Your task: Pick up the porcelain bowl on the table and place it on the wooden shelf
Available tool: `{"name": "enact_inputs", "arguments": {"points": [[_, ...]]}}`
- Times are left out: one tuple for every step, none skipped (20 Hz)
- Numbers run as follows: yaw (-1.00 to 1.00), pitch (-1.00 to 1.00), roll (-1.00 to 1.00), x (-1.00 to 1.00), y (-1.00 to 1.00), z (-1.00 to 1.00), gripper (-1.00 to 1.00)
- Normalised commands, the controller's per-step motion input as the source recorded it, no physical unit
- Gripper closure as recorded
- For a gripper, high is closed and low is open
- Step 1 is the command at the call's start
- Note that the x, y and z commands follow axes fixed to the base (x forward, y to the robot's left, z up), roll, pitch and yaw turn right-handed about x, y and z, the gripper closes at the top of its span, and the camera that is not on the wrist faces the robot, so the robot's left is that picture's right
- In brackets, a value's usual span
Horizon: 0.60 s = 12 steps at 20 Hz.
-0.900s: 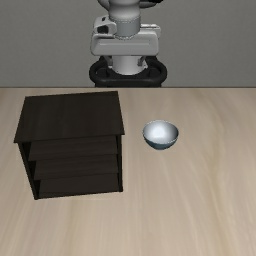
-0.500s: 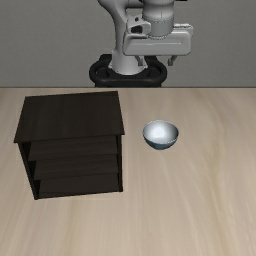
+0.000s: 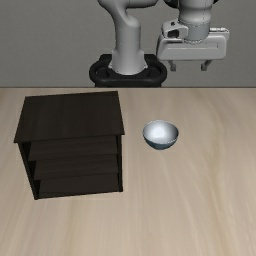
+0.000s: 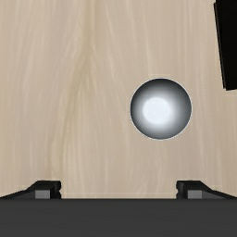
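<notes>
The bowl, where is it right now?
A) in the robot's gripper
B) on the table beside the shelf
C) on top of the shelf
B: the porcelain bowl sits on the table beside the wooden shelf, while the open gripper hangs empty up in the air.

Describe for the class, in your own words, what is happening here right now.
A single robot arm hangs its open, empty tool high above the table, off to the exterior view's right. The porcelain bowl sits upright on the table beside the dark wooden shelf, apart from it and not yet picked up.
</notes>
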Motion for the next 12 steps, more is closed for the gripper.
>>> {"name": "enact_inputs", "arguments": {"points": [[0.00,0.00,0.00,1.00,0.00,0.00,-1.00],[0.00,0.00,0.00,1.00,0.00,0.00,-1.00],[0.00,0.00,0.00,1.00,0.00,0.00,-1.00],[0.00,0.00,0.00,0.00,-1.00,0.00,-1.00],[0.00,0.00,0.00,1.00,0.00,0.00,-1.00],[0.00,0.00,0.00,0.00,-1.00,0.00,-1.00],[0.00,0.00,0.00,0.00,0.00,-1.00,-1.00],[0.00,0.00,0.00,0.00,0.00,-1.00,-1.00],[0.00,0.00,0.00,0.00,0.00,-1.00,-1.00],[0.00,0.00,0.00,0.00,0.00,-1.00,-1.00],[0.00,0.00,0.00,0.00,0.00,-1.00,-1.00],[0.00,0.00,0.00,0.00,0.00,-1.00,-1.00]]}}
